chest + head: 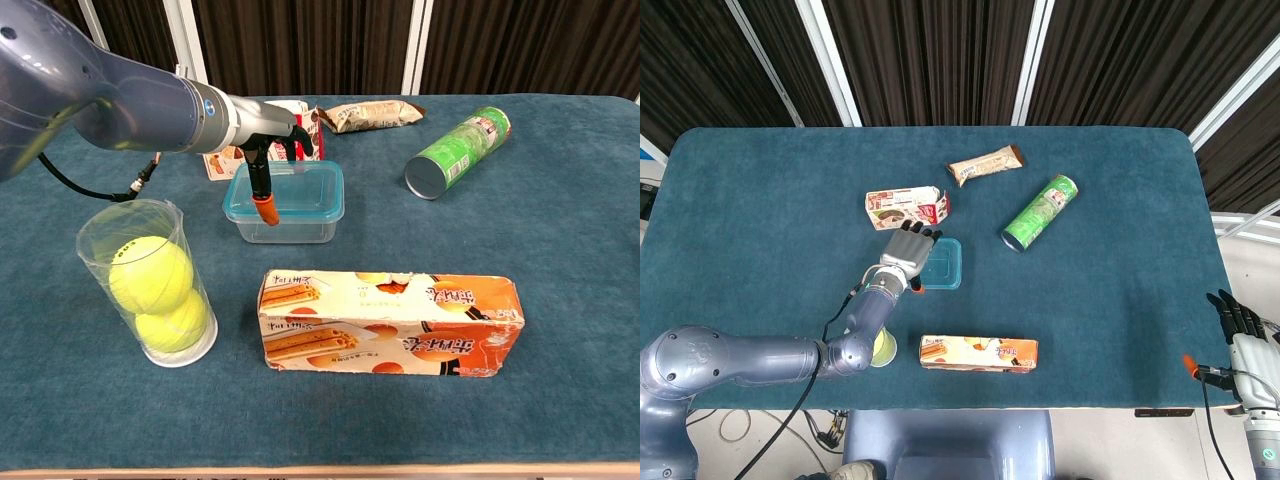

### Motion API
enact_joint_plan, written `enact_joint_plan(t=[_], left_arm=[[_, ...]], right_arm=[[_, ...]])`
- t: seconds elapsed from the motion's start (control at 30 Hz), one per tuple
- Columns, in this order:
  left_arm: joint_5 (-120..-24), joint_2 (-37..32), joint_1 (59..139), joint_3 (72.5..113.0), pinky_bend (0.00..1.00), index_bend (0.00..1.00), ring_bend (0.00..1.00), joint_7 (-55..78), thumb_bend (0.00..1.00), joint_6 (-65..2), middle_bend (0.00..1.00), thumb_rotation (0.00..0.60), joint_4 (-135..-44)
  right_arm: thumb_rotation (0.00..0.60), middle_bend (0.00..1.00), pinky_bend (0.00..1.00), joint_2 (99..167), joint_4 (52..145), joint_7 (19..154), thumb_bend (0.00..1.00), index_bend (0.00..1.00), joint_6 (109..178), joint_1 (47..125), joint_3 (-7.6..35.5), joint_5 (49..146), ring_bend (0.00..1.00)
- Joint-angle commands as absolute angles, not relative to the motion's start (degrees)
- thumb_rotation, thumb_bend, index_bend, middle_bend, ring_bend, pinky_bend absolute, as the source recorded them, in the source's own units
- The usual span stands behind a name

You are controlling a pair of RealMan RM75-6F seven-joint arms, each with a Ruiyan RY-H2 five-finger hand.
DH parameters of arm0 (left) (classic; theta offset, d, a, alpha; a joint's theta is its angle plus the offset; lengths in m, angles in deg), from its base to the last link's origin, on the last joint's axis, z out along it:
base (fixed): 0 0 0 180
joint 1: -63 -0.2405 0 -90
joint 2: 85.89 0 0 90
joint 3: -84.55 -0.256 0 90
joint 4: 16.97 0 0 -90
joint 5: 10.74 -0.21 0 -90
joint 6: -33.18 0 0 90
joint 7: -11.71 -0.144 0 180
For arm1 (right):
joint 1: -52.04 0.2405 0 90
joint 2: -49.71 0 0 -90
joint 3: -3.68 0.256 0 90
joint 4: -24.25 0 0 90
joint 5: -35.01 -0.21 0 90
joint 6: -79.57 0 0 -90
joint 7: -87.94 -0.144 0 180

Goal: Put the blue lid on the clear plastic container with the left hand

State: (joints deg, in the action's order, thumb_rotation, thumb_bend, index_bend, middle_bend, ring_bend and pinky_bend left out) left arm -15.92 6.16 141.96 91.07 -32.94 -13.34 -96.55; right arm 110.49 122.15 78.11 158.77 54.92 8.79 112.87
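The table [760, 190] under me is covered in dark teal cloth and fills most of both views. My left arm [110, 95] reaches in across it from my left side. Nearest the front edge lies a long orange biscuit box [390, 322] on its side. Left of that stands a clear tube [150, 285] with two yellow-green tennis balls stacked inside. Further back, a green chip can [458, 150] lies on its side, metal bottom toward me.

The clear plastic container [290, 222] sits near the table's middle, and the blue lid [300, 190] lies on top of it (whether it is pressed fully home, I cannot tell). My left hand [272, 150] hangs over the container's left rear corner, fingers spread and pointing forward past the lid's rear edge, the orange-tipped thumb in front of the container wall; it holds nothing.

Behind it lie a red-and-white carton [906, 208] and a brown snack wrapper [986, 165]. My right hand [1240, 325] hangs off the table's right edge, fingers straight.
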Motion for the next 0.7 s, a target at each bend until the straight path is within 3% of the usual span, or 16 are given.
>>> enact_joint_plan(t=[0.03,0.5,0.7], left_arm=[[-15.9,6.1,141.9,91.1,0.0,0.12,0.0,-33.1,0.3,-13.3,0.33,0.6,-96.7],[-16.4,6.5,141.5,91.0,0.0,0.11,0.0,-33.3,0.28,-13.6,0.32,0.6,-96.5],[-16.5,6.4,141.3,90.9,0.0,0.09,0.0,-33.5,0.18,-13.4,0.2,0.6,-96.4]], right_arm=[[0.6,0.0,0.0,110.5,122.2,78.1,0.29,0.1,158.8,54.9,8.8,112.9,0.0],[0.6,0.0,0.0,110.4,122.2,78.0,0.29,0.1,158.8,54.9,8.8,112.9,0.0],[0.6,0.0,0.0,110.4,122.3,78.0,0.29,0.1,158.7,54.9,8.8,112.9,0.0]])
